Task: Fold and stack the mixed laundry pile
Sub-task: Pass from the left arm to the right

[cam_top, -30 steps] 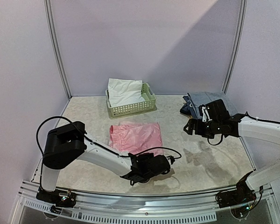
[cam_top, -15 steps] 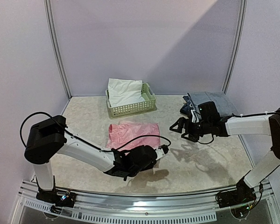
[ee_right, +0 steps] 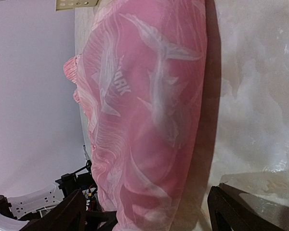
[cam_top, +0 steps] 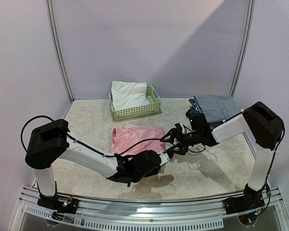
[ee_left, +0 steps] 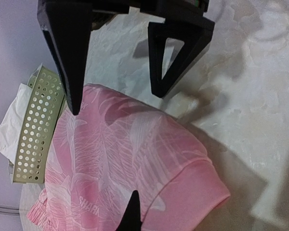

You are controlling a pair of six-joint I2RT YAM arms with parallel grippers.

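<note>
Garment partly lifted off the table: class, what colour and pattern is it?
Pink garment with a pale shark print; clearest in the right wrist view.

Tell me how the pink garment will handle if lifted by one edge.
The pink garment is thin with a gathered waistband, so it will probably drape limply and feel light. Pushed across the table, it would likely bunch rather than slide whole.

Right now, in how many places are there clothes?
3. The pink garment is mid-table, partly lifted by the left gripper; the white cloth sits in the green basket; the folded blue stack is at the far right and may hide more pieces.
</note>
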